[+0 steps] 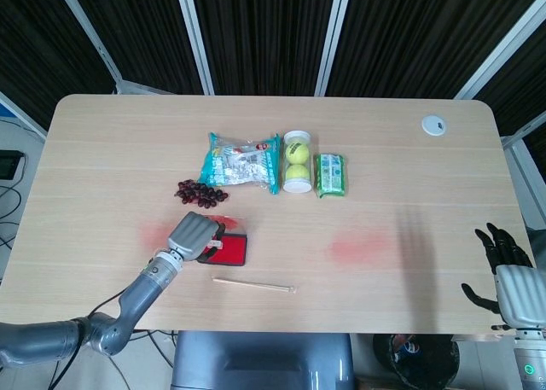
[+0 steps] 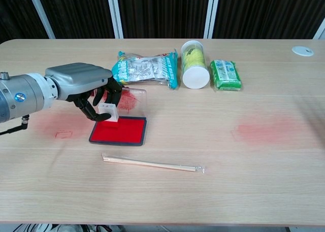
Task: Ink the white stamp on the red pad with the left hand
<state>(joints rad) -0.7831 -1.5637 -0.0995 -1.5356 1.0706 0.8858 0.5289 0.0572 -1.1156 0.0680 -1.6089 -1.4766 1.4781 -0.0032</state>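
Note:
My left hand grips the small white stamp between thumb and fingers, just over the back left corner of the red ink pad. In the head view the left hand partly hides the stamp and covers the left part of the pad. The pad's clear lid stands open behind it, stained red. My right hand hangs off the table's right front corner, fingers apart, holding nothing.
A wooden stick in a clear wrapper lies in front of the pad. Behind it are dark grapes, a snack bag, a tennis ball tube and a green packet. Red stains mark the table.

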